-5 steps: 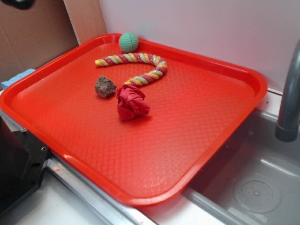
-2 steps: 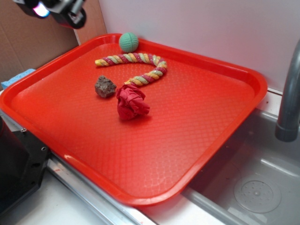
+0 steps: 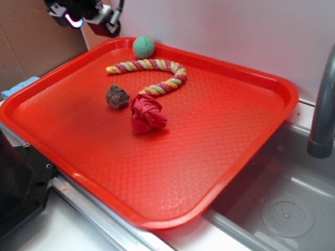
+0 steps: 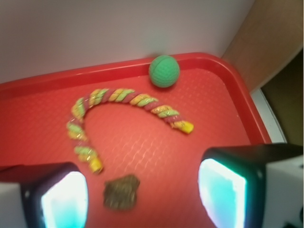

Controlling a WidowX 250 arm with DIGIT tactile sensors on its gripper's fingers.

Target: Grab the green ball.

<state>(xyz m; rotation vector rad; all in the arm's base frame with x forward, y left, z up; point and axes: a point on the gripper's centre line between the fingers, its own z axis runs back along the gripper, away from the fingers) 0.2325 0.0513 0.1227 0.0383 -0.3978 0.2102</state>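
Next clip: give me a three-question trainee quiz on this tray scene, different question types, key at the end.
1. True or false: the claw holds the small teal-green ribbed ball.
2. Which lies closest to the ball: A) brown lumpy rock, B) striped twisted rope, C) crumpled red cloth wad?
3. Fill in: the ball rests against the red plastic tray's far ____.

Key: 1 false, the open claw hangs apart from it; 2 B; 3 rim.

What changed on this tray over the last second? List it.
The gripper came in at the top left and moved right toward the green ball, open, holding nothing. The ball, rope, rock and red cloth stayed put.
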